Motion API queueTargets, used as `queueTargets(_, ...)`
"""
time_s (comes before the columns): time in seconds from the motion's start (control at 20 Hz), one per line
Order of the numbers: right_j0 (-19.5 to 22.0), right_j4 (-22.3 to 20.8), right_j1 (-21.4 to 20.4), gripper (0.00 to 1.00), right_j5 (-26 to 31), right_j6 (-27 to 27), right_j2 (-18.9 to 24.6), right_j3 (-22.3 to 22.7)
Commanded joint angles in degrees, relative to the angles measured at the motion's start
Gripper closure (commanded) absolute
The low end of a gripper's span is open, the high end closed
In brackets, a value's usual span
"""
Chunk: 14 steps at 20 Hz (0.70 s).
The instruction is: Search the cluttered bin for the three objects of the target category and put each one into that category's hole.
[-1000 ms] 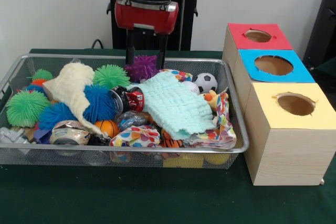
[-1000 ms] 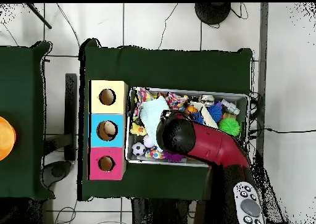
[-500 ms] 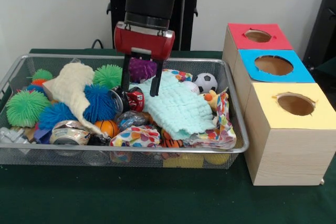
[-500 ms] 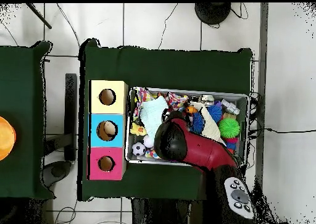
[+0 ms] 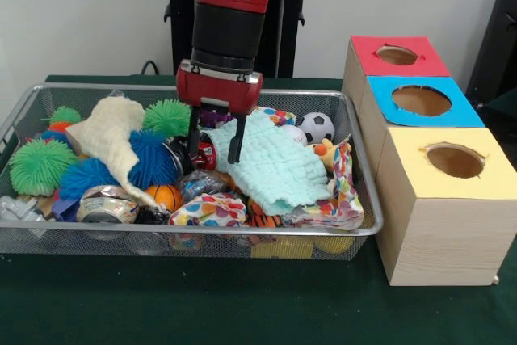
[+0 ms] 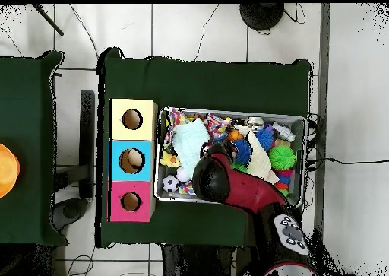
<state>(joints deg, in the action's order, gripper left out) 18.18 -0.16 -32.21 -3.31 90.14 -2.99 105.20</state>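
Gripper (image 5: 213, 152) open, straddling red can (image 5: 203, 153) in bin (image 5: 242, 232)

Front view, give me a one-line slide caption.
Red and black gripper with open fingers straddling a red-and-black drink can in the cluttered silver wire-mesh bin, beside the blue-topped hole.

The hand (image 5: 215, 149) has dropped lower (fingers spread) around the red can (image 5: 207, 153).
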Motion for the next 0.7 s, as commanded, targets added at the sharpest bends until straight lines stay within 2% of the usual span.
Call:
queueTargets(0.05, 2.4, -1.3, 3.9, 0.00, 0.8, 8.8, 3.8, -0.1)
queueTargets(0.25, 2.0, -0.8, 4.4, 0.00, 2.0, 8.5, 3.8, -0.8)
queueTargets(0.7, 2.5, -1.3, 5.1, 0.00, 0.4, 8.5, 3.6, -1.5)
